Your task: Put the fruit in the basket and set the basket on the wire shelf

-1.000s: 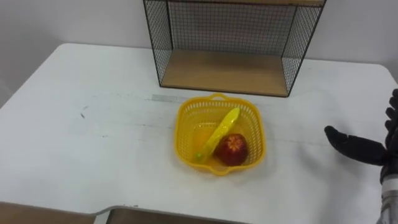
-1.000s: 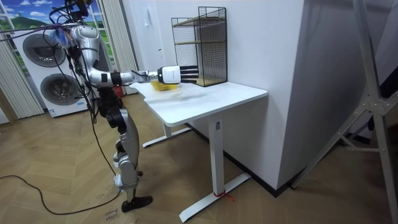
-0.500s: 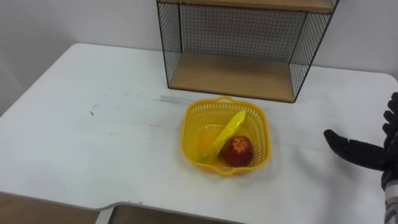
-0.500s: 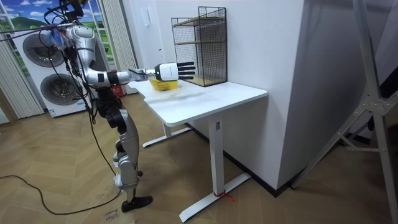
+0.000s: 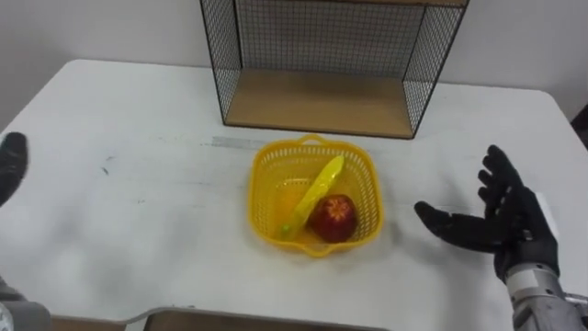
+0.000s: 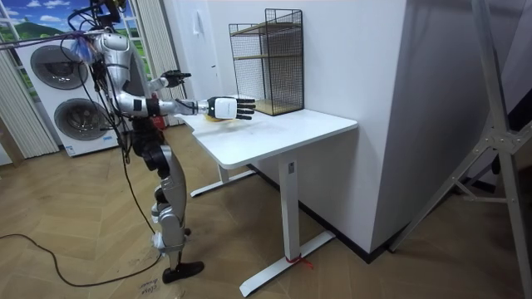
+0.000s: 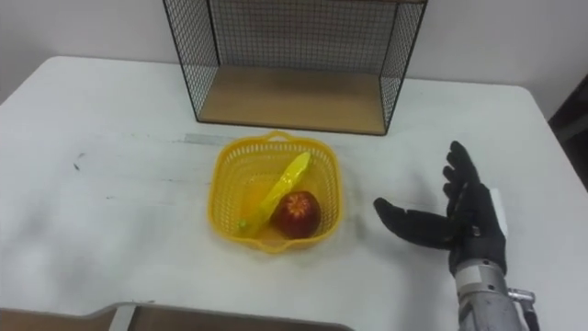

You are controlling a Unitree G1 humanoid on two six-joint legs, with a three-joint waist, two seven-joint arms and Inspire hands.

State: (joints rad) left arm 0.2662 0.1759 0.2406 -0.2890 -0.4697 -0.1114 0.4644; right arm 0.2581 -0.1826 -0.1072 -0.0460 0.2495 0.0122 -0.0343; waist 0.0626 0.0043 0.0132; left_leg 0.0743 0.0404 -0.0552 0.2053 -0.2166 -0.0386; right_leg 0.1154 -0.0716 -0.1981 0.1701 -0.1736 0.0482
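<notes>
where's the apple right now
In the left eye view the red apple lies in the near right corner of the yellow plastic basket, against the yellow banana, before the black wire shelf.

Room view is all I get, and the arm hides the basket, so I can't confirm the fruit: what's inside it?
Observer: An apple and a banana lie in the yellow basket.
Operator: Is a hand gripping it?
Observer: No; the right hand, open, is to the basket's right, apart from it; the left hand is far off to the left.
Operator: Is it on the shelf?
Observer: No; it stands on the table, just in front of the wire shelf.
</notes>
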